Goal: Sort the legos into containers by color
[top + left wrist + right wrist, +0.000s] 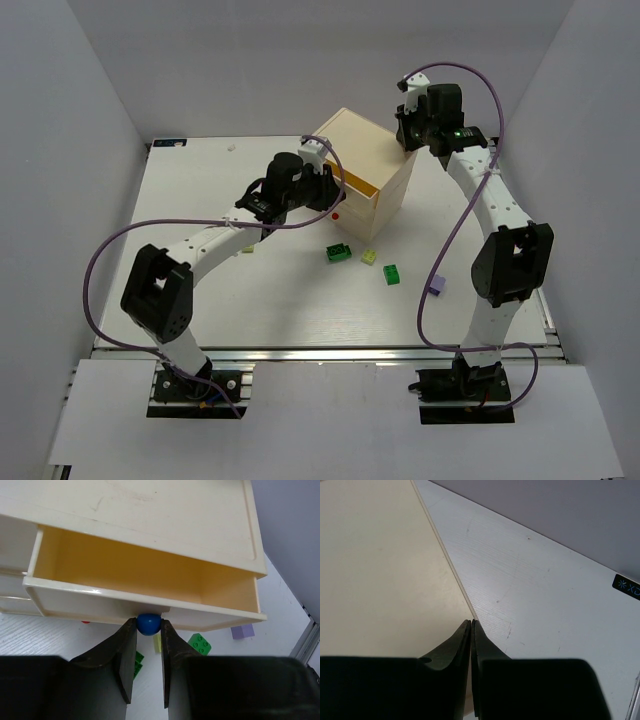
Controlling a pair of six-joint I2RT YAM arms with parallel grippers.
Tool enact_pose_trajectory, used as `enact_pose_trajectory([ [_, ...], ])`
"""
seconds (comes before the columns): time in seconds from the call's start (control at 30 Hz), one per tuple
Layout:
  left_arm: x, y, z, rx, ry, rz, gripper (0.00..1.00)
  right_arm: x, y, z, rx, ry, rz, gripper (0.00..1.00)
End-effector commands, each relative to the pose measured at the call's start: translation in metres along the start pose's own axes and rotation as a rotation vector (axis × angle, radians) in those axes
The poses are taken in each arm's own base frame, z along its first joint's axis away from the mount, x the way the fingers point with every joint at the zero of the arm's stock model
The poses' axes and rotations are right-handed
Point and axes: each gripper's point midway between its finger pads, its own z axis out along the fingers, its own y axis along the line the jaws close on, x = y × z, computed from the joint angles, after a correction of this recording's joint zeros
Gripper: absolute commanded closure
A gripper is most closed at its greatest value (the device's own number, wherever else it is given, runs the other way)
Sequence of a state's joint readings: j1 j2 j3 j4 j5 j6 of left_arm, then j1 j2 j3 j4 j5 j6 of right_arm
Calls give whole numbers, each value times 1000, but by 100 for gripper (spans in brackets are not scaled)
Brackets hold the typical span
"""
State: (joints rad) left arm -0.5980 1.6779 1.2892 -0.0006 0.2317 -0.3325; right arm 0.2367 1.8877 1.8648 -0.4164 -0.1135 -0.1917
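Observation:
The cream chest (pixel 368 160) stands at the back middle of the table. One of its drawers (pixel 100 602) is pulled out and shows a bare yellow inside. My left gripper (pixel 148 625) is shut on that drawer's blue knob (pixel 148 623). My right gripper (pixel 471 624) is shut with nothing in it, its tips over the top edge of the chest (pixel 380 570) at the back right corner. On the table in front lie the legos: a dark green one (pixel 339 253), a lime-yellow one (pixel 369 258), a brighter green one (pixel 393 274) and a lavender one (pixel 436 287).
A red knob (pixel 336 214) shows on the chest's front below the open drawer. A small pale lego (pixel 246 250) lies beside the left forearm. Grey walls close the table on the left, back and right. The arm bases stand at the near edge.

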Motion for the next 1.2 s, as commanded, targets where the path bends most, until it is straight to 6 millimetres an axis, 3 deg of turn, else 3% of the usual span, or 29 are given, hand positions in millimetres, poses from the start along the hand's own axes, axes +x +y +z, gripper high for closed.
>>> enact_pose_trajectory([
  [0.0,-9,-1,-19,-13,-11,18,82,72,-38,14,127,222,5,91],
  [0.57,6,6,-45,-56,-8,25,82,74,-36,13,115,225,9,90],
  [0.6,8,5,-44,-51,-1,27,80,73,-31,14,83,219,12,88],
  [0.67,1,2,-42,-44,-7,30,69,69,-28,10,64,202,4,70],
  [0.73,0,1,-38,-35,-1,31,49,68,-15,8,-6,183,0,49],
  [0.8,-4,-2,-34,-21,4,32,40,59,-1,1,-87,148,-21,39],
  [0.93,-12,-7,-29,-1,5,35,35,54,26,-12,-230,106,-42,33],
  [1.17,-13,-10,-39,5,1,40,37,18,57,-54,-377,-43,-108,32],
])
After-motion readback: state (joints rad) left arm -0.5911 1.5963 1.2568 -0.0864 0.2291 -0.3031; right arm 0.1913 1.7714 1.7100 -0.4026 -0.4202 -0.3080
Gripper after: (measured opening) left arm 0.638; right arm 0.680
